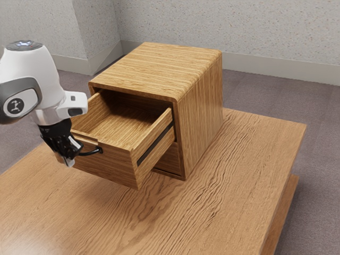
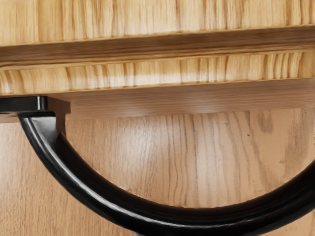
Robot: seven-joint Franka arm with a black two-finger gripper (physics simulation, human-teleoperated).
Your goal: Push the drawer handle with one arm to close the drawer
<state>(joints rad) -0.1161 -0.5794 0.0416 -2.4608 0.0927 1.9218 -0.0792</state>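
Exterior view: my black pincer [image 1: 67, 159], spread or closed I can't tell, is at the curved black handle [image 1: 89, 153]; the brown wooden drawer [image 1: 118, 168] juts toward the wooden bench's [image 1: 241, 175] near edge, and off-centre pushing might jam it.

Through my exterior camera I saw the brown, wavy-grained wooden surface [image 1: 239, 175], greyish-purple carpet [image 1: 319, 159] beyond its edges, and a pale speckled wall [image 1: 265, 26] with a plain baseboard [image 1: 276, 68] running along its foot.
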